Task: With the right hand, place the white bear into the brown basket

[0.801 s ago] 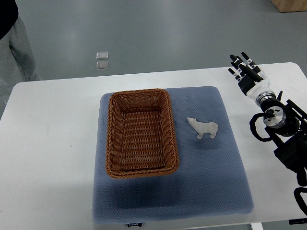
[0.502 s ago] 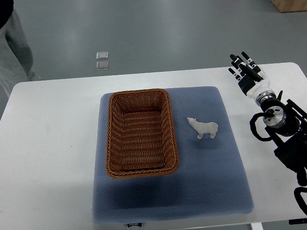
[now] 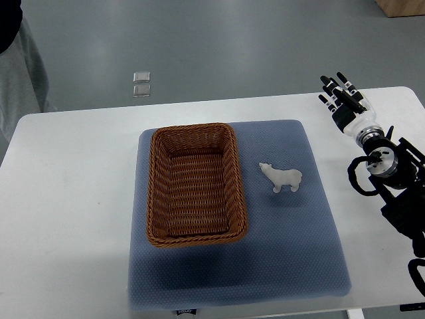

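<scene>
Right hand (image 3: pixel 340 96) at upper right of frame, over the far right part of the white bench (image 3: pixel 73 199); fingers extended and loosely spread, holding nothing; its arm enters from the right edge. White bear (image 3: pixel 281 177) stands on the blue-grey mat (image 3: pixel 292 246), right of centre, well apart from the hand; brown basket (image 3: pixel 194 183) sits just left of the bear, empty. A person's grey trouser leg (image 3: pixel 20 73) at upper left.
</scene>
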